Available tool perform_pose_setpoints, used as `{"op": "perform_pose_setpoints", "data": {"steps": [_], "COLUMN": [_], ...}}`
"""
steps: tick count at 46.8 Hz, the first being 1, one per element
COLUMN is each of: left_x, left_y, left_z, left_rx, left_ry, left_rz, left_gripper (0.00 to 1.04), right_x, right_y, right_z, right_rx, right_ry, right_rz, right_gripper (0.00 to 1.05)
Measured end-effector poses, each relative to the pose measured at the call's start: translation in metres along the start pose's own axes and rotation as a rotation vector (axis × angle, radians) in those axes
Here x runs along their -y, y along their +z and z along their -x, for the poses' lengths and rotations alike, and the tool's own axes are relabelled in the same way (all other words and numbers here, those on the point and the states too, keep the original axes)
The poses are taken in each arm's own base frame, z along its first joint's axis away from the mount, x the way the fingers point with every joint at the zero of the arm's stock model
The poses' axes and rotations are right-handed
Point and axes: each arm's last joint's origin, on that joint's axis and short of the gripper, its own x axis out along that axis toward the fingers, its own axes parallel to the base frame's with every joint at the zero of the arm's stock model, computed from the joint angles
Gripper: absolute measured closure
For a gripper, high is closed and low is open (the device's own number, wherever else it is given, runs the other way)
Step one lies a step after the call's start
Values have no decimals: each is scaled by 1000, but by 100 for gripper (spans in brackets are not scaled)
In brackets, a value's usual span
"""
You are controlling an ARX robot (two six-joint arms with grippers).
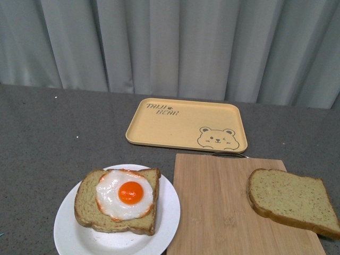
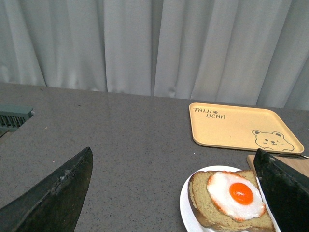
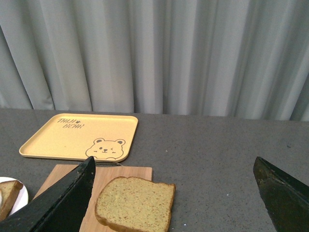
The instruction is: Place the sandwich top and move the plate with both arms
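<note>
On the wooden board [image 1: 212, 202], the sandwich top [image 3: 135, 204] lies just ahead of the right gripper [image 3: 173, 162], the nearer arm, jaws wide apart, empty.

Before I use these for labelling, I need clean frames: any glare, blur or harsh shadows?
Front view: soft, even light and sharp focus, with only a faint shadow under the sandwich top and no glare on the plate. Left wrist view: the left pincer shows dark with little detail, the scene behind it clear. Right wrist view: the right pincer is equally dark, with no glare.
</note>
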Motion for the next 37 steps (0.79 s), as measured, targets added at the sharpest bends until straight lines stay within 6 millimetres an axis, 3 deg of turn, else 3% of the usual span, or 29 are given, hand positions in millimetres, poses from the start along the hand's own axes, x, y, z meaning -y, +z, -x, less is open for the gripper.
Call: {"op": "perform_pose_setpoints", "data": {"steps": [37], "left_x": [0], "left_y": [0], "left_z": [0], "left_rx": [0], "left_ry": [0], "left_rz": [0], "left_gripper": [7], "right_x": [0], "right_y": [0], "right_z": [0], "right_rx": [0], "right_ry": [0], "right_rz": [0], "right_gripper": [9]}}
